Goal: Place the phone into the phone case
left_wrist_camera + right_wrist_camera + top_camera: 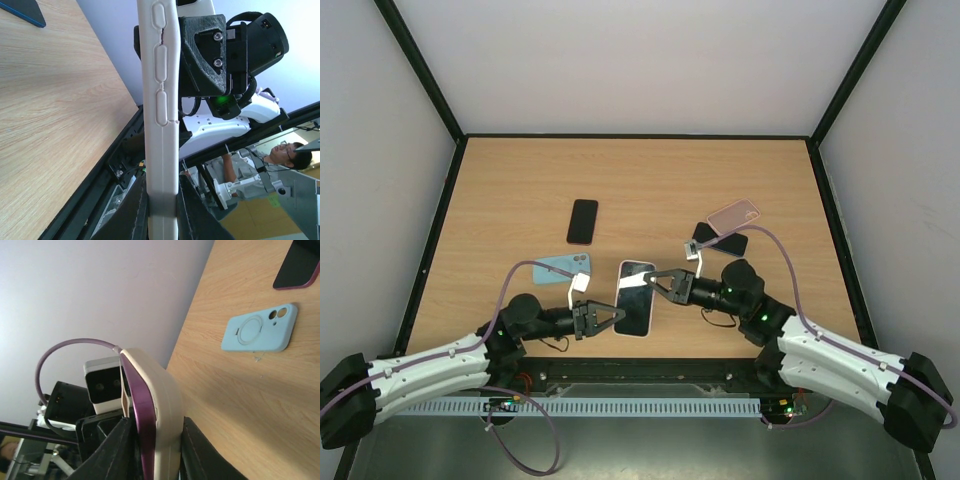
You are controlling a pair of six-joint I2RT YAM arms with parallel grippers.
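The white case (160, 125) with the phone (638, 300) in it is held up off the surface (520, 190), near its front edge and midway between the two arms. The left jaws are clamped on the lower left part of the case; the left wrist view shows it edge-on, with a finger pressed to each face. The right jaws are closed on the upper right part, a dark finger lying against each side in the right wrist view.

Just left of the held case, a light blue case (563, 268) lies flat on the surface with its camera cutouts showing. Farther back lies a dark phone (583, 221) with a reddish rim. To the right, a pink case (733, 214) rests partly on a black phone (720, 242). None of these touches the held case or the jaws.

The case is off-white with long raised button shapes along its side. The phone's screen is dark and catches glare, and its purple rim shows along one long side of the case; I cannot tell whether it is fully seated
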